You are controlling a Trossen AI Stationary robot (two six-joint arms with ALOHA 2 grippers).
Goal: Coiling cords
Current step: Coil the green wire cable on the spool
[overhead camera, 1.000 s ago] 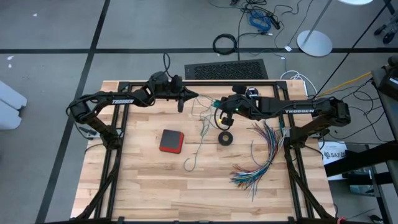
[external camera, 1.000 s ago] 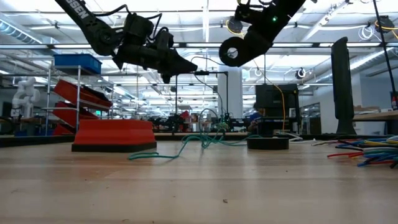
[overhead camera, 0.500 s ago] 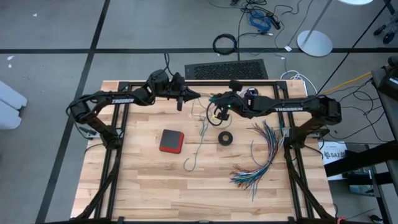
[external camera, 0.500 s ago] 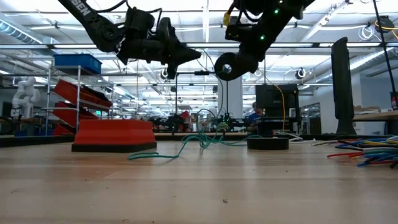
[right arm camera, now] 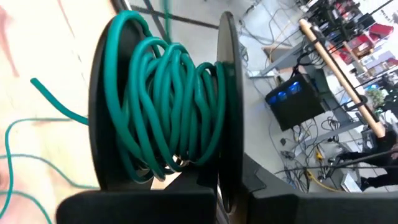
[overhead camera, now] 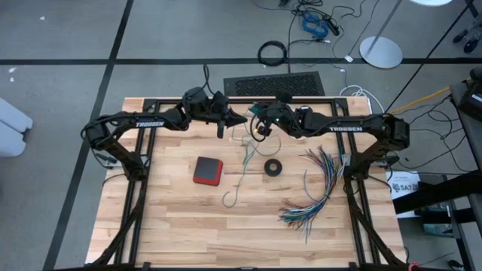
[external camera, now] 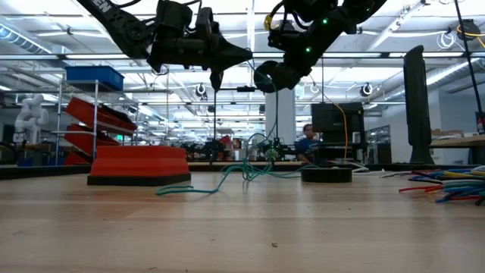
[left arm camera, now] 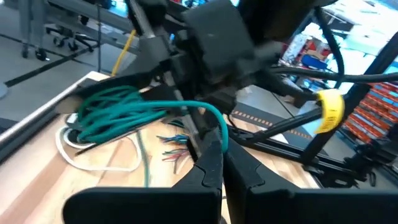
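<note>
Green cord (right arm camera: 165, 106) now sits partly wound on a black spool (right arm camera: 227, 93) clamped in the right gripper (overhead camera: 258, 128), which has swung closer to the left gripper (left arm camera: 222, 158), pinched shut on the cord's free run between them; winding continues.

- Evenly and brightly lit from overhead in the high view; only soft, short shadows on the surface (overhead camera: 181, 218) under the arms.
- Backlit in the low view: ceiling strip lights (external camera: 424, 83) glaring behind both arms, turning them into near-black silhouettes.
- Blurred around the left gripper (left arm camera: 217, 163) in its wrist view, with the teal-green cord (left arm camera: 118, 112) smeared and the room beyond washed out and bluish.
- Sharper close to the right gripper (right arm camera: 214, 186), cord loops crisp with small highlights; background beyond soft, out of focus, overexposed at one side.
</note>
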